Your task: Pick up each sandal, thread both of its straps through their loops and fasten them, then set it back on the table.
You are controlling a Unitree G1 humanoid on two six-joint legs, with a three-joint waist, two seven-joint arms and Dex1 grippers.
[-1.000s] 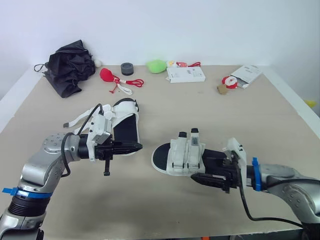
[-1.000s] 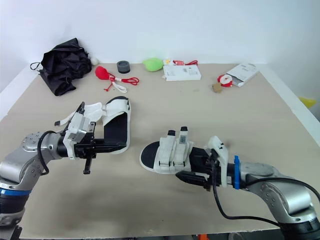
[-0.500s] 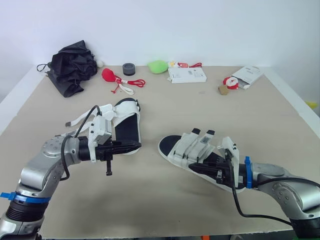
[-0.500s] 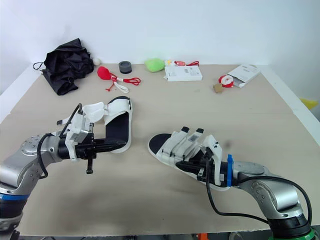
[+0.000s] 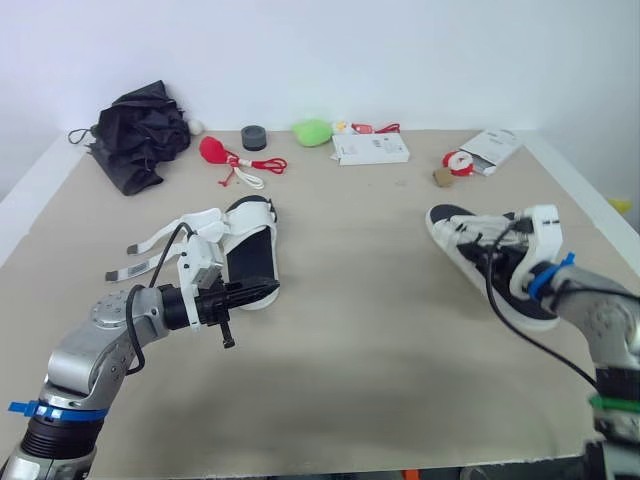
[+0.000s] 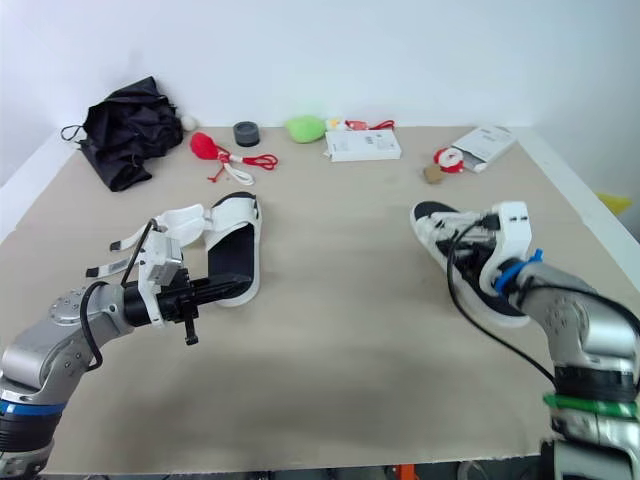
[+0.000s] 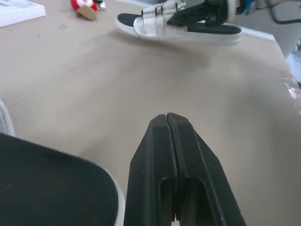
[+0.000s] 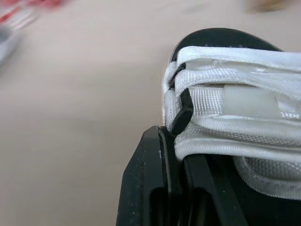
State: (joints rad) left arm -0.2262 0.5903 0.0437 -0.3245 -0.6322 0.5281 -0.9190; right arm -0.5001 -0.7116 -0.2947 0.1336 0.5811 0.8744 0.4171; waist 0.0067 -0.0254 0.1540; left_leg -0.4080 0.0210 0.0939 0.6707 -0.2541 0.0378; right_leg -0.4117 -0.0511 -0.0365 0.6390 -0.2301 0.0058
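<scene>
"On the table, head view first: where are the sandals?"

"The fastened sandal (image 5: pixel 455 230), both straps looking done up, sits tilted at the right side of the table (image 5: pixel 380 350), held at my right gripper (image 5: pixel 488 252). The open sandal (image 5: pixel 250 250) lies flat on the left, its loose straps (image 5: pixel 160 250) trailing outward. My left gripper (image 5: pixel 270 290) hovers just beside its near end."

"Left wrist view?"

"Fingers pressed together, nothing between them. The open sandal's black sole is just beside them. The fastened sandal is well apart, across the table."

"Right wrist view?"

"My right gripper is pinching the fastened sandal at its edge, white straps stacked above one finger. I cannot tell whether the sole rests on the table."

"Which step?"

"I judge it the setting-down of the first sandal. Next calls for lowering it flat, letting go, then spreading the left gripper to take the open sandal."
</scene>
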